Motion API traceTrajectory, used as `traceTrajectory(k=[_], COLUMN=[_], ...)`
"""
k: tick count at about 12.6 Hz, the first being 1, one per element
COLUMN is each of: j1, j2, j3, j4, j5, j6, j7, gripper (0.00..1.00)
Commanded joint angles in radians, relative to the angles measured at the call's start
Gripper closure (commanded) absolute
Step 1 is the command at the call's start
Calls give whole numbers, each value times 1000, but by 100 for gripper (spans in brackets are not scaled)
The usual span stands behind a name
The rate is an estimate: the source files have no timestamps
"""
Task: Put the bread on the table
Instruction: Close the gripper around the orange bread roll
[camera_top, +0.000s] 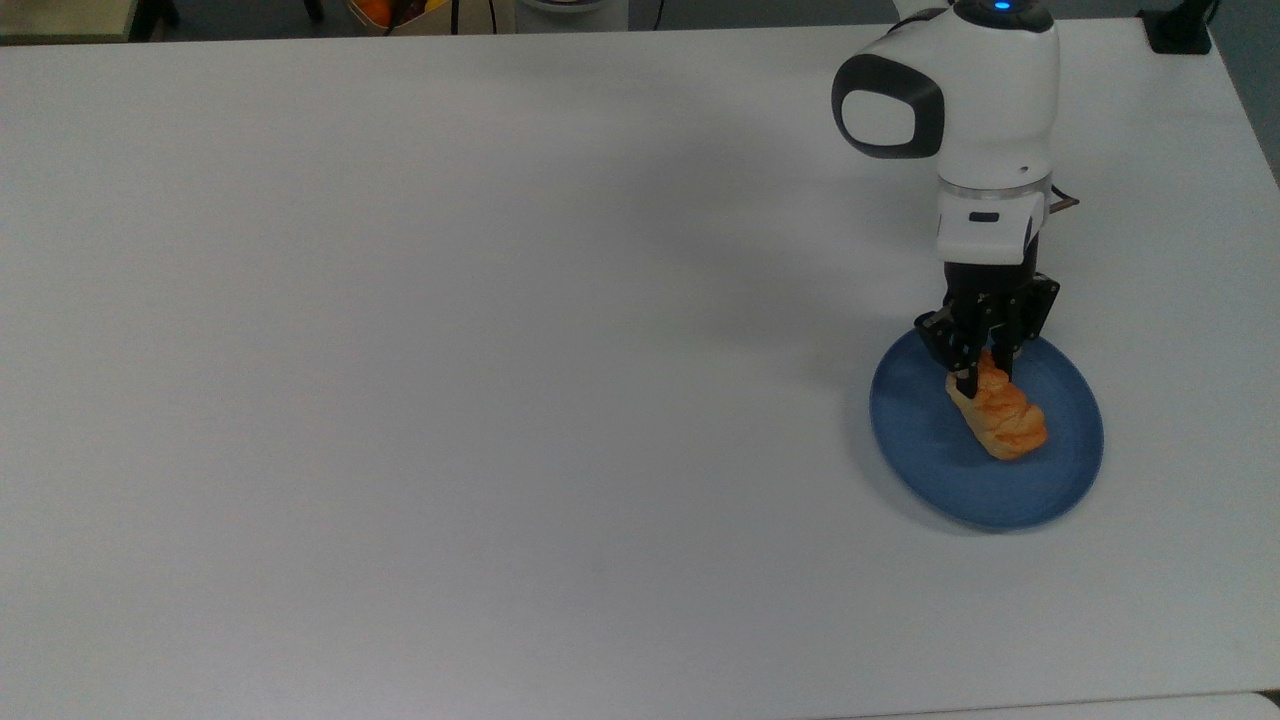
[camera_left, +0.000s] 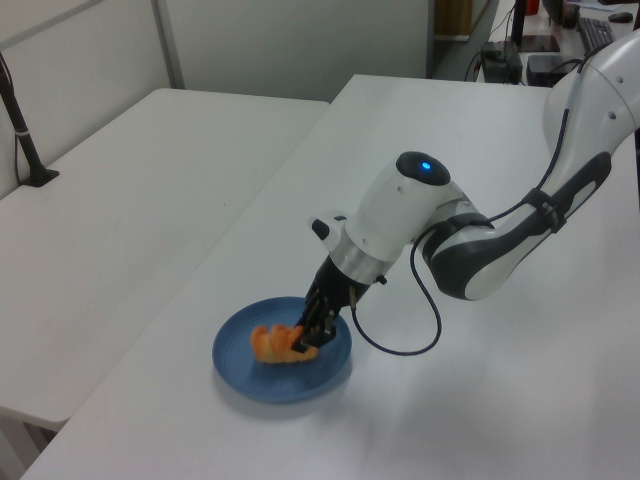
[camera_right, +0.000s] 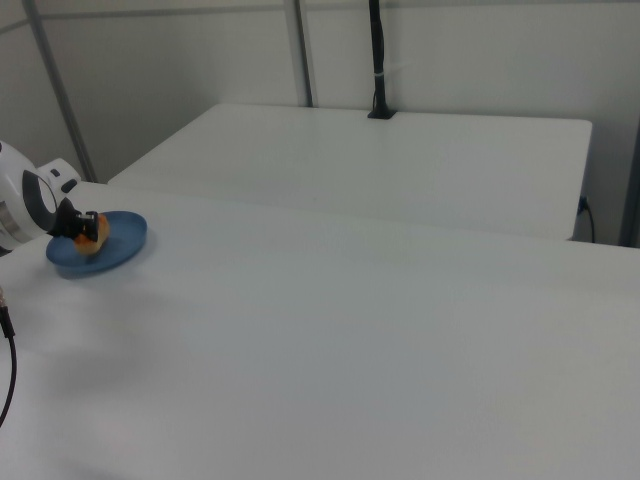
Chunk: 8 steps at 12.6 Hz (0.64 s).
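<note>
Gripper pinched tight on one end of the bread | bread over blue plate | plate sits on table | no readable writing

The plate sits on the table near the top view's right edge. The bread is on the plate, and the gripper clasps its far end. A second table stands behind in the right view.
</note>
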<state>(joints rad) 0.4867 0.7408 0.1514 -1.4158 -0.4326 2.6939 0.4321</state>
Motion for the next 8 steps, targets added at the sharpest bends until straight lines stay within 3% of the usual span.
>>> traceTrajectory(k=[1, 3, 6, 8], j1=[-2, -10, -48, -88], j2=[-54, -78, -193, -265], j3=[-12, -10, -9, -9], j4=[-15, -23, -74, -86], j5=[-5, -3, 0, 46], j6=[0, -2, -6, -78], j7=[50, 59, 92, 91], gripper=[64, 65, 65, 65])
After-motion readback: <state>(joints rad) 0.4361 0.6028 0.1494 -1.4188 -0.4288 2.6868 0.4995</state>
